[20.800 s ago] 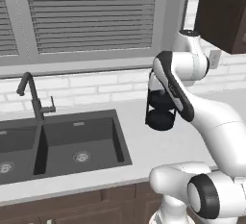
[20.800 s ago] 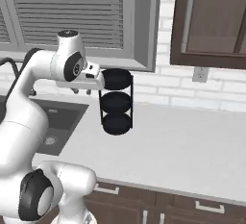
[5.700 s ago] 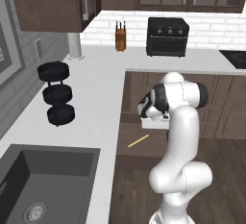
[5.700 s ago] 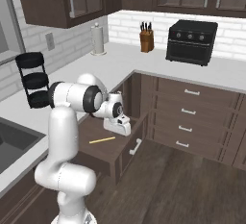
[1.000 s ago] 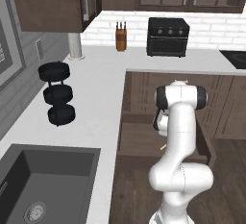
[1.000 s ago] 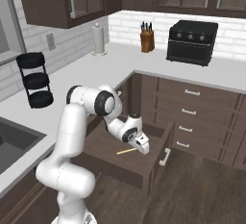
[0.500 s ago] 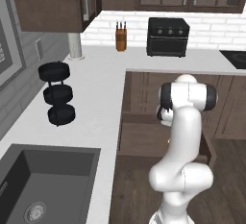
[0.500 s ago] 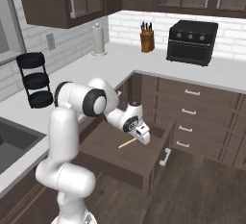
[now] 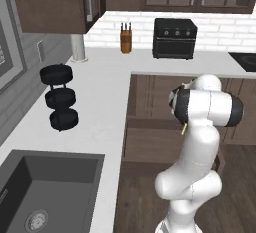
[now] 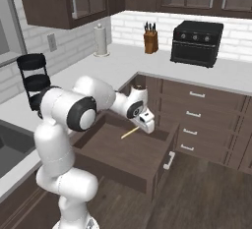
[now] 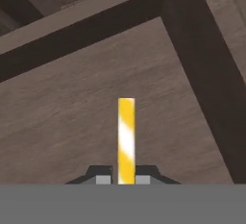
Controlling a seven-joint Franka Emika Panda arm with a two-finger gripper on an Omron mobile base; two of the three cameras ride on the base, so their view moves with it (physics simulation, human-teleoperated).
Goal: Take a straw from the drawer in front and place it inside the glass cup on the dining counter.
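Gripper [image 10: 145,125] clenched on the straw [image 10: 130,132]: from my remote station I see, in the hand view, the two dark fingertips [image 11: 100,179] pinching one end of the straw [image 11: 126,141], which runs straight ahead of the jaws, yellow with paler bands. In the right base view the straw slants down and away from the gripper, above the brown bottom of the open drawer [image 10: 122,157]; whether its far tip touches the wood I cannot tell. I judge the straw very light, thin and fairly stiff, yet smooth enough to slip or pivot between the pads, and likely to crush under a hard squeeze. An end grip leaves most of its length free, which should suit lowering it into a glass, though it may swing during travel.
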